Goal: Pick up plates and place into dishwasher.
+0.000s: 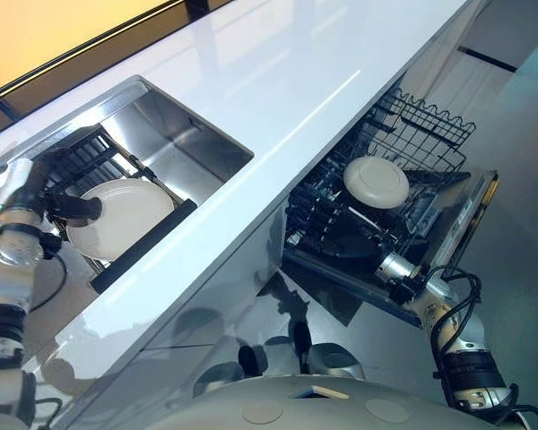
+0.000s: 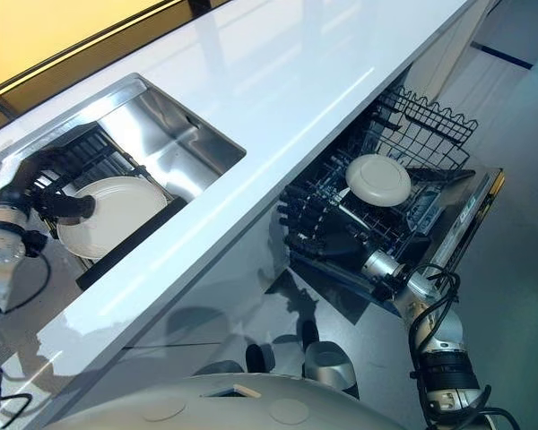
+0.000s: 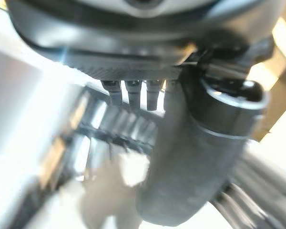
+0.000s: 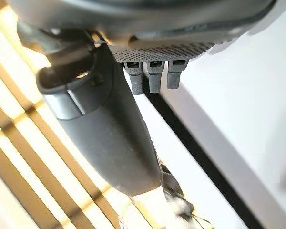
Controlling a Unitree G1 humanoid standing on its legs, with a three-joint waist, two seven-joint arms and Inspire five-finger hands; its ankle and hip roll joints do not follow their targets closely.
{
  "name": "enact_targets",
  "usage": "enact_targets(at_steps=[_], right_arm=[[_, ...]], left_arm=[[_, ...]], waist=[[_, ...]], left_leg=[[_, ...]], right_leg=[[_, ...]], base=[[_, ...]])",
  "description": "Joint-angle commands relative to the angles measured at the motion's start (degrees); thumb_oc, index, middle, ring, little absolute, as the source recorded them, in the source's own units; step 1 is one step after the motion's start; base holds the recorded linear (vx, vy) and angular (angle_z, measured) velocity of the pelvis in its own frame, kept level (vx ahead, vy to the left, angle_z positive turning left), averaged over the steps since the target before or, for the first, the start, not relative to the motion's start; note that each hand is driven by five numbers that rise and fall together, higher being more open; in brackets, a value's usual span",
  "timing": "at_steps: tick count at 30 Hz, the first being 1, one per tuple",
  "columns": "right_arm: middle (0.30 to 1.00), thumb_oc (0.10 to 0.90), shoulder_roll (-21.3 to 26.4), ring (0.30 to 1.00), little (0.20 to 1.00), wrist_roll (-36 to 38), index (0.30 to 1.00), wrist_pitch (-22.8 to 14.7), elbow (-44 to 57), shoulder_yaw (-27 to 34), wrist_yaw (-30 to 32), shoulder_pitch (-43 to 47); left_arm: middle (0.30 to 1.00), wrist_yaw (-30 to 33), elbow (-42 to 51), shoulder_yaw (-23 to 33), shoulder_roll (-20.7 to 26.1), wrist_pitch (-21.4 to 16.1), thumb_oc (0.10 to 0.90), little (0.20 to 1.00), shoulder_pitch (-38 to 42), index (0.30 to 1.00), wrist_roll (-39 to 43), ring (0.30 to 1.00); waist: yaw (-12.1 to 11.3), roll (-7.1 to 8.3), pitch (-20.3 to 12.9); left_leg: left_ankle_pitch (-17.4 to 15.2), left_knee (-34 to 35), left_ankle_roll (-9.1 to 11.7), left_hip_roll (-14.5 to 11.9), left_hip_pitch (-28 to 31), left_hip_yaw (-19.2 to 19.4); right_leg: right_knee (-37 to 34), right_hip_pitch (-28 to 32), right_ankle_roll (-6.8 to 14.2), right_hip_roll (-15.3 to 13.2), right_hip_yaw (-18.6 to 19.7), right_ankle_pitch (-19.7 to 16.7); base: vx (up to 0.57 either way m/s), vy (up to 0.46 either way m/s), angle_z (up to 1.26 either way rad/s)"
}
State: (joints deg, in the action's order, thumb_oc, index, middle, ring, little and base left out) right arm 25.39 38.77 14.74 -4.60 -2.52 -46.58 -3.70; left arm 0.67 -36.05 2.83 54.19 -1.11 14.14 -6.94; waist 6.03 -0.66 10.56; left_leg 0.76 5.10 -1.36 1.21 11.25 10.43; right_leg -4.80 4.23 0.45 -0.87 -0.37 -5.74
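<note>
Pick-up step: your left hand [image 1: 61, 199] sits at the sink plate [image 1: 125, 215], fingers straight, nothing held; close on its rim next. Right hand's fingers hidden in the dishwasher rack [image 1: 412, 143] – can't tell

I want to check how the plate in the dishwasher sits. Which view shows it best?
The right eye view: the plate lies whole and unblocked on the dishwasher rack. The left eye view shows it much the same from slightly aside. Both wrist views look along their own fingers, with no plate I can make out.
</note>
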Motion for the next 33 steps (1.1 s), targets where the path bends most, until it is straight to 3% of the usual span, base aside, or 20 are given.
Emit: enact_targets(at_steps=[1,5,11,16,20,24,33], right_arm=[[0.9,0.8,3.17,0.9,0.9,3.75,0.9,-3.28,6.45,-0.54,-3.75,2.57],[0.9,0.8,3.81,0.9,0.9,4.04,0.9,-3.73,6.58,-3.46,-2.68,2.55],[0.9,0.8,4.12,0.9,0.9,4.81,0.9,-2.97,7.13,-6.5,0.21,2.14],[0.9,0.8,4.36,0.9,0.9,3.47,0.9,-3.27,6.65,-7.87,1.28,1.91],[0.9,0.8,5.31,0.9,0.9,3.17,0.9,-2.92,6.82,-8.37,2.89,1.75],[0.9,0.8,5.97,0.9,0.9,3.35,0.9,-2.99,7.25,-7.61,4.29,0.55],[0.9,0.8,6.9,0.9,0.9,4.22,0.9,-2.55,8.83,-6.17,6.82,-1.4]], left_arm=[[0.9,1.17,-2.25,-1.49,8.6,0.69,0.8,0.9,10.13,0.9,-3.29,0.9],[0.9,1.19,-4.58,-4.41,11.1,1.93,0.8,0.9,13.69,0.9,-6.0,0.9],[0.9,-4.39,-6.45,-7.87,12.42,2.6,0.8,0.9,18.8,0.9,-1.03,0.9],[0.9,-12.46,-6.97,-11.49,12.39,3.85,0.8,0.9,22.96,0.9,1.66,0.9],[0.9,-26.41,-7.87,-15.62,13.11,7.85,0.8,0.9,25.91,0.9,6.57,0.9],[0.9,-36.39,-6.79,-16.05,14.7,10.91,0.8,0.9,23.36,0.9,8.73,0.9],[0.9,-47.75,-3.14,-11.66,16.17,17.89,0.8,0.9,13.91,0.9,6.56,0.9]], waist=[[1.08,-2.04,-4.2],[1.24,-2.33,-3.63],[1.53,-2.32,-3.2],[1.84,-2.39,-3.13],[1.97,-2.48,-2.63],[1.87,-2.8,-2.04],[1.53,-3.01,-1.38]], left_leg=[[-6.13,-6.03,-1.86,3.71,-4.23,1.97],[-5.95,-6.0,-2.16,3.93,-4.61,1.9],[-5.94,-5.65,-2.57,4.29,-4.75,1.8],[-6.06,-5.82,-2.76,4.32,-5.03,1.92],[-6.28,-6.34,-2.91,4.43,-5.42,2.13],[-6.37,-6.56,-3.0,4.48,-5.43,2.32],[-6.34,-6.99,-3.06,4.63,-5.93,2.06]], right_leg=[[7.35,-2.59,7.09,-2.9,-1.6,5.82],[8.23,-3.51,7.43,-3.05,-1.21,5.68],[9.47,-4.8,8.01,-3.34,-0.9,5.37],[9.46,-5.14,8.07,-3.26,-0.51,5.59],[9.04,-5.46,8.26,-3.27,-0.34,5.14],[8.39,-5.36,8.39,-3.18,-0.39,4.68],[7.0,-5.0,8.17,-2.89,-0.55,4.15]], base=[[-0.02,0.043,-0.09],[-0.01,0.055,-0.16],[0.02,0.049,-0.1],[0.02,0.022,-0.01],[0.0,0.0,0.0],[0.0,0.0,0.0],[0.0,-0.004,-0.01]])
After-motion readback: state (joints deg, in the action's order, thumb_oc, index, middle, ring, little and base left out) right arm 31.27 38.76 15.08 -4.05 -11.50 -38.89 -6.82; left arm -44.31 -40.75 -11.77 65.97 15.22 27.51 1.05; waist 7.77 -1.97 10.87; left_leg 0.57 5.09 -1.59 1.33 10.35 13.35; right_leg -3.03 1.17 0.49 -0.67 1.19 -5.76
